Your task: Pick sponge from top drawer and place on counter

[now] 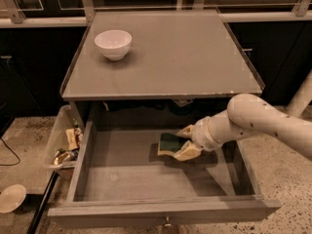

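The sponge [168, 143], dark green on top with pale yellow foam, is held just above the grey bottom of the open top drawer [146, 179], right of its middle. My gripper [179, 143] reaches into the drawer from the right on a white arm. Its two pale fingers [187, 153] stand on either side of the sponge's right end and hold it. The sponge hangs just above the drawer bottom. The counter [170, 57] is the flat grey top above the drawer.
A white bowl [113, 44] stands on the counter at the back left. A clear plastic bin [66, 143] of clutter sits left of the drawer. A pale round dish [12, 198] lies on the floor at the lower left. A white post [300, 99] stands at the right.
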`<state>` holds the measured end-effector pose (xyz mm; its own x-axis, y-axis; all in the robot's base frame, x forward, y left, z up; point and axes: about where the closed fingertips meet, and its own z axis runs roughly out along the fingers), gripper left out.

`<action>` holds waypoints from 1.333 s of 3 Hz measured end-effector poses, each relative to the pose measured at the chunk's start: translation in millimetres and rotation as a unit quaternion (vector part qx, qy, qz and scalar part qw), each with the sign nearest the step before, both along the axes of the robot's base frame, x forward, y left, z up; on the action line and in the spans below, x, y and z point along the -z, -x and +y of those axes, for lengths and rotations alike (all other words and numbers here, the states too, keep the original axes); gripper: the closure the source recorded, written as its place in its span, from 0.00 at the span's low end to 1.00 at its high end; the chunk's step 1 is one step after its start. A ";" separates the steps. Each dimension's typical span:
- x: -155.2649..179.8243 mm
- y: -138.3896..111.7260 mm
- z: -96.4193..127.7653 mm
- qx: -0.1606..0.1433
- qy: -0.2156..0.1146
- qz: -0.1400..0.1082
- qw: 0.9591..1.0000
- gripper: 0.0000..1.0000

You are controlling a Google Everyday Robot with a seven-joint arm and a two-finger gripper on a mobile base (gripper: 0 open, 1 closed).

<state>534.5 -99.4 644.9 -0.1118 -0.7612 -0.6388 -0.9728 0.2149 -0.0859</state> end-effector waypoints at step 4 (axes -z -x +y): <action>-130.6 12.4 -12.0 -0.013 0.029 -0.071 0.997 1.00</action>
<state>522.1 -111.3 775.5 -0.0041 -0.7983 -0.6022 -0.9551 0.1816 -0.2342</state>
